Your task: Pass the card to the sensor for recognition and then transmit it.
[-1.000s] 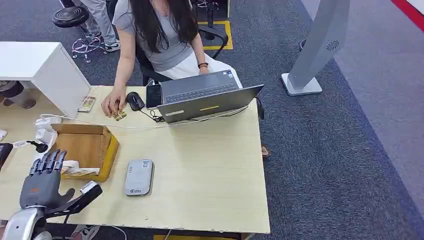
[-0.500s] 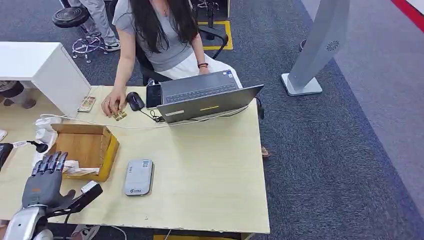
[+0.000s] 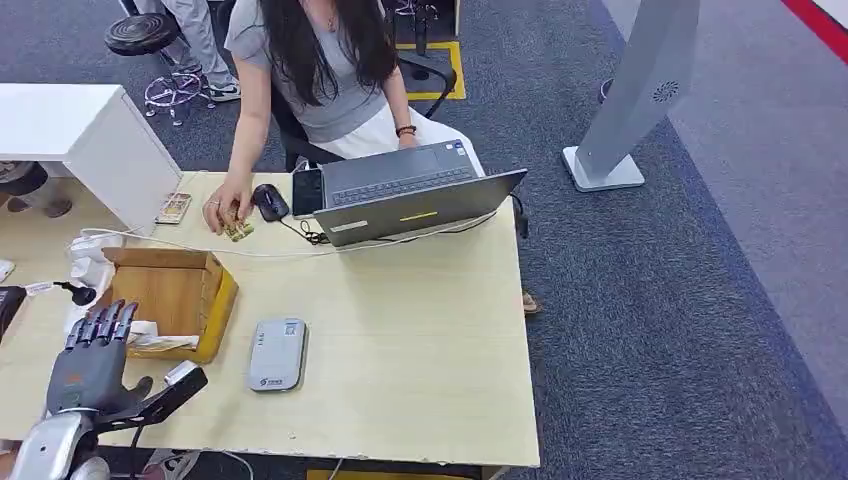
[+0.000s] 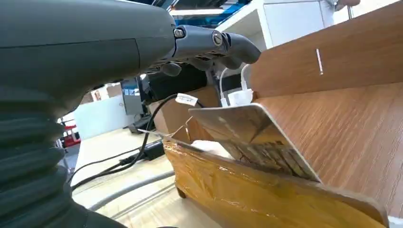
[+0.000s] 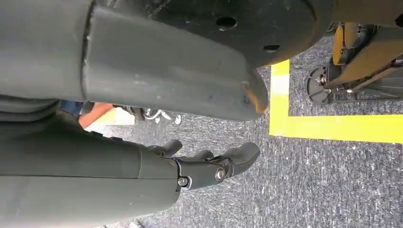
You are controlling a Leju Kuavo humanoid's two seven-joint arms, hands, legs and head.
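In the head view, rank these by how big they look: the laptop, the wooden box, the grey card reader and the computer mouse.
Largest to smallest as they appear:
1. laptop
2. wooden box
3. grey card reader
4. computer mouse
The mouse lies farther from the camera than the reader, but the gap in size looks too wide for that to change the order.

An office workspace. A pale wood-topped desk point(image 3: 420, 340) stands on dark grey carpet tile point(image 3: 700, 300), with yellow floor tape point(image 3: 445, 60) marking a zone behind it. Well beyond the left hand's fingers point(image 3: 100, 325), on the far side of the desk, a person point(image 3: 320, 70) sits on a dark chair at an open laptop point(image 3: 410, 200) with a mouse point(image 3: 268, 200) and a phone point(image 3: 307, 190) beside it. A white cabinet point(image 3: 90, 140) adjoins the desk, cables point(image 3: 200, 245) trail across the top, and a tall grey kiosk stand point(image 3: 630, 100) rises from the carpet to the right.
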